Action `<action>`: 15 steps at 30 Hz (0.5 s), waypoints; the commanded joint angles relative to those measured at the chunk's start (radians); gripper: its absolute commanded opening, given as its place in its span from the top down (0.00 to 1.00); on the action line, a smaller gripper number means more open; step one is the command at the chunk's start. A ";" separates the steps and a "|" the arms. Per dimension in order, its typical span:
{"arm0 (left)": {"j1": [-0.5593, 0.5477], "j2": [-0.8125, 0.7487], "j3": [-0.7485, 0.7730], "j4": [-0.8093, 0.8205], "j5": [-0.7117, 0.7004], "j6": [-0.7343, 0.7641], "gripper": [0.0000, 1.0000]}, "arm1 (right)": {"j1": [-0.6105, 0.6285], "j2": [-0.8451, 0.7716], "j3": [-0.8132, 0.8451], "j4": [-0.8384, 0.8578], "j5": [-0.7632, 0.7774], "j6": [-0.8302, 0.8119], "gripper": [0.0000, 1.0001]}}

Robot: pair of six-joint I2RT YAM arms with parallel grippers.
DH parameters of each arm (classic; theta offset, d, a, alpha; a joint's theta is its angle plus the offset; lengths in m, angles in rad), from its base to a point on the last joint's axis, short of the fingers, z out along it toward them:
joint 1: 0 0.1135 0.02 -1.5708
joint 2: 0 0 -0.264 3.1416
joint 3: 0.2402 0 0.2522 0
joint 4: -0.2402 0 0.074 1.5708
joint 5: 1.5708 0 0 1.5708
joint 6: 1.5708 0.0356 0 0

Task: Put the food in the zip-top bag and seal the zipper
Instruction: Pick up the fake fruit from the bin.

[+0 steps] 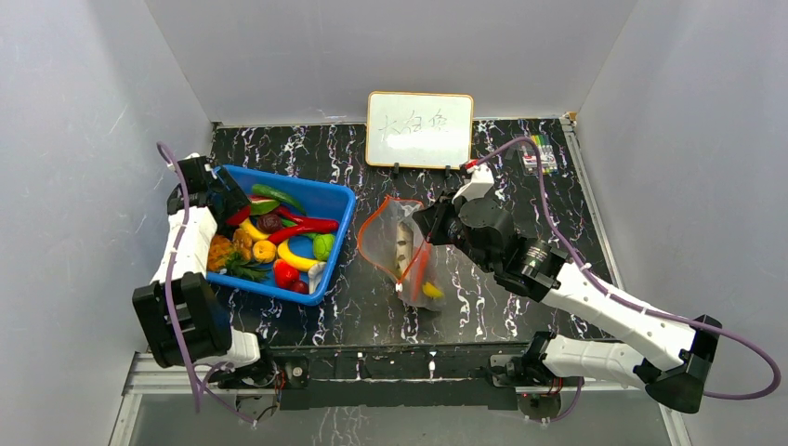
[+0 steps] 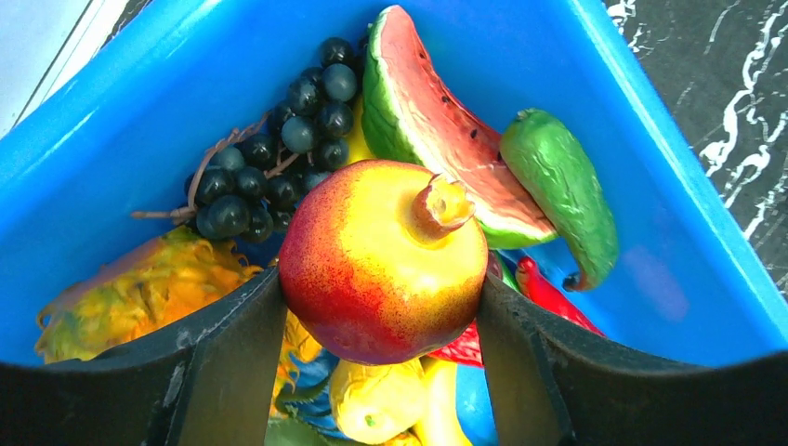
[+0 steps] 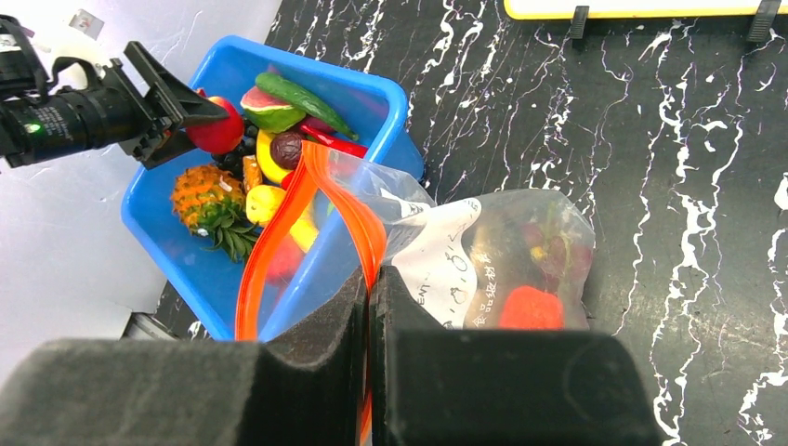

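Top view, left side of frame: the left gripper sits in the upper-left corner of the blue basket. Its two fingers press against opposite sides of a red-and-yellow round fruit; the fruit is grasped. In the left wrist view, dark grapes lie behind the fruit at upper left. A watermelon slice and a green vegetable lie at upper right. A pineapple, a banana and red chillies also lie in the basket.

Centre of frame: the zip-top bag hangs from the right gripper over the black marbled table, just beside the basket's right wall. Its mouth gapes toward the basket. The zipper, a red-orange strip, runs around the open mouth, unsealed. A red berry and a yellow piece are inside the bag.

Right of centre: the right gripper is clenched on the zipper strip at the bag's right-hand edge, jaws fully together on the plastic.

Upper centre: a whiteboard stands at the table's far edge, well apart from the bag.
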 commanded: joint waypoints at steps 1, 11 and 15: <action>0.005 -0.090 -0.005 -0.071 0.047 -0.035 0.51 | 0.001 -0.019 0.007 0.066 0.027 0.006 1.00; 0.003 -0.190 -0.012 -0.125 0.268 -0.066 0.57 | 0.001 0.008 0.014 0.062 0.029 0.002 1.00; -0.006 -0.237 -0.004 -0.133 0.375 -0.064 0.57 | 0.001 0.025 0.022 0.069 0.025 0.000 1.00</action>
